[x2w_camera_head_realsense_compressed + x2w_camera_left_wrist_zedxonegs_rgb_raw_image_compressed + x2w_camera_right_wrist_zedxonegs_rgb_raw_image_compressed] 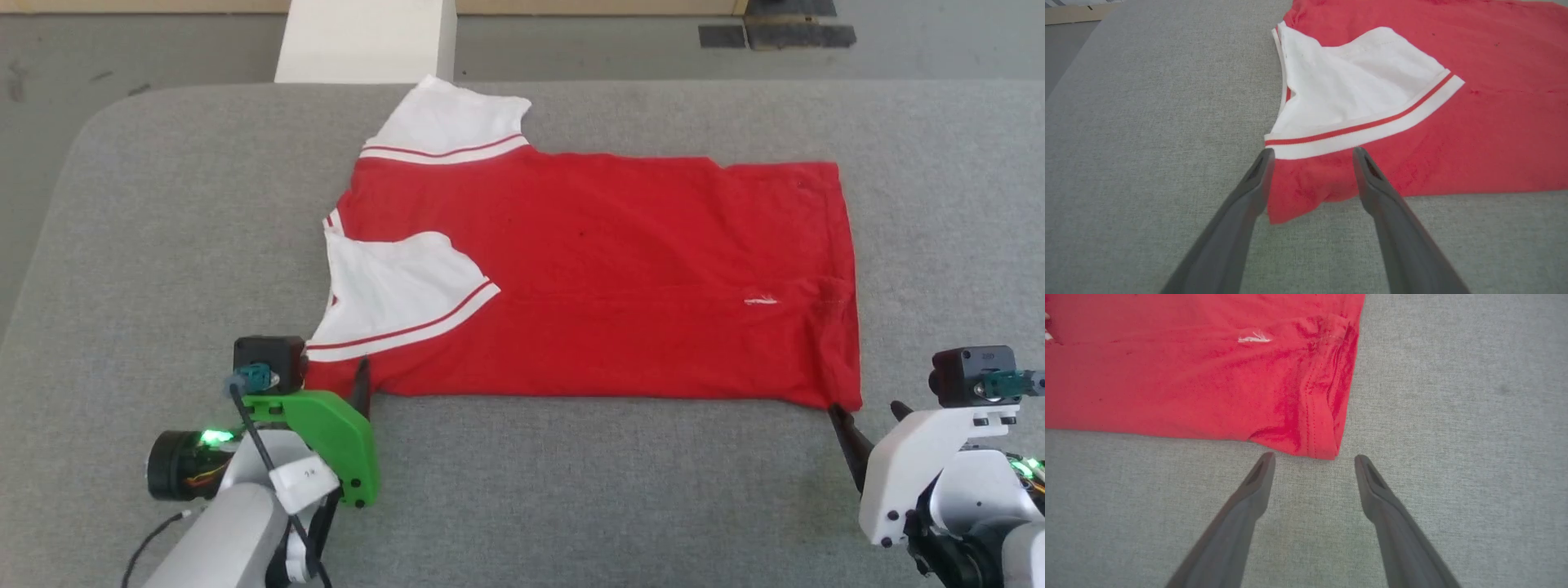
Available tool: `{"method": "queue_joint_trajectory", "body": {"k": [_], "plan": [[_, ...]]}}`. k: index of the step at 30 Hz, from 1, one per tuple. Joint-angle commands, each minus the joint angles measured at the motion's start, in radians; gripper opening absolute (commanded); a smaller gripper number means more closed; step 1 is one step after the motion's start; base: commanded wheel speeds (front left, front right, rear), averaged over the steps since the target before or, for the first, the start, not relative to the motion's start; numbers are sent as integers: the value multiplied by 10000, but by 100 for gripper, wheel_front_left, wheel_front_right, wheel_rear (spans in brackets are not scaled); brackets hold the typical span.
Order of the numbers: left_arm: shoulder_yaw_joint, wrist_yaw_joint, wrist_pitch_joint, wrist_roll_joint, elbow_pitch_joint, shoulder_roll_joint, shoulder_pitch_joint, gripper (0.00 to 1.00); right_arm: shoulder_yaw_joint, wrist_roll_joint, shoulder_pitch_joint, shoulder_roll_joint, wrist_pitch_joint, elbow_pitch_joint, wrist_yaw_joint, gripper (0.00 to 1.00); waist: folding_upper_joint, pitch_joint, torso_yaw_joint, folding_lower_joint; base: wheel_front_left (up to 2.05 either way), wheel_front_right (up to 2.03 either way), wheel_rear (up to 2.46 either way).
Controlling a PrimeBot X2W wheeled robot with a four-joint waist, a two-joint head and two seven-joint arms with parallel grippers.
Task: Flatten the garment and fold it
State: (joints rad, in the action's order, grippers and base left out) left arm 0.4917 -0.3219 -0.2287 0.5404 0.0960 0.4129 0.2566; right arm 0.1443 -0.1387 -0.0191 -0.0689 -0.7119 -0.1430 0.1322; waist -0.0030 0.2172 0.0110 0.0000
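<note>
The garment point(604, 269), a red T-shirt with white striped sleeves, lies folded lengthwise on the grey surface, neck end to the left, hem to the right. One white sleeve point(400, 298) is folded onto the red body; the other point(445, 122) sticks out at the far edge. My left gripper point(1312, 153) stands open over the near left corner of the shirt point(1306, 183), fingers astride the red cloth below the sleeve's trim. Just short of the near hem corner point(1316, 445), my right gripper point(1314, 459) is open with nothing between its fingers. A small white mark is visible near the hem.
The grey padded table point(163, 245) has free room on every side of the shirt but the far one. A white block point(367, 41) stands beyond the far edge, and dark mats point(775, 33) lie on the floor at the back right.
</note>
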Motion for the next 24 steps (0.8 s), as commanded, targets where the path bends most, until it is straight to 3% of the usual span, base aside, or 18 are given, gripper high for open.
{"method": "queue_joint_trajectory", "body": {"k": [1, 9, 16, 17, 18, 19, 24], "plan": [[-18, -149, -203, -60, -121, 146, -109, 100, 25, 16, 117, 72, -82, -193, -15, 100, 30, 169, -81, 0, 0, 0, 0], [-17, -771, -1723, -219, -429, 704, 144, 100, 6, -24, 117, 158, -274, -801, -15, 100, 30, 732, -319, 0, 0, 0, 0], [144, -598, -2696, 77, -231, 886, 260, 100, -81, -100, 17, 179, -301, -975, -15, 100, 30, 1169, -497, 0, 0, 0, 0], [178, -524, -2824, 187, -175, 863, 246, 81, -76, -89, -3, 180, -286, -990, -15, 100, 30, 1205, -505, 0, 0, 0, 0], [199, -458, -2900, 280, -125, 839, 224, 36, -73, -77, -17, 181, -278, -996, -15, 100, 30, 1223, -510, 0, 0, 0, 0], [213, -372, -2918, 363, -64, 818, 208, 0, -69, -57, -36, 182, -269, -1001, -15, 100, 30, 1231, -507, 0, 0, 0, 0], [229, -260, -2390, 372, 142, 618, 173, 0, -88, 75, -89, 184, -286, -944, -15, 100, 30, 1021, -369, 0, 0, 0, 0]]}}
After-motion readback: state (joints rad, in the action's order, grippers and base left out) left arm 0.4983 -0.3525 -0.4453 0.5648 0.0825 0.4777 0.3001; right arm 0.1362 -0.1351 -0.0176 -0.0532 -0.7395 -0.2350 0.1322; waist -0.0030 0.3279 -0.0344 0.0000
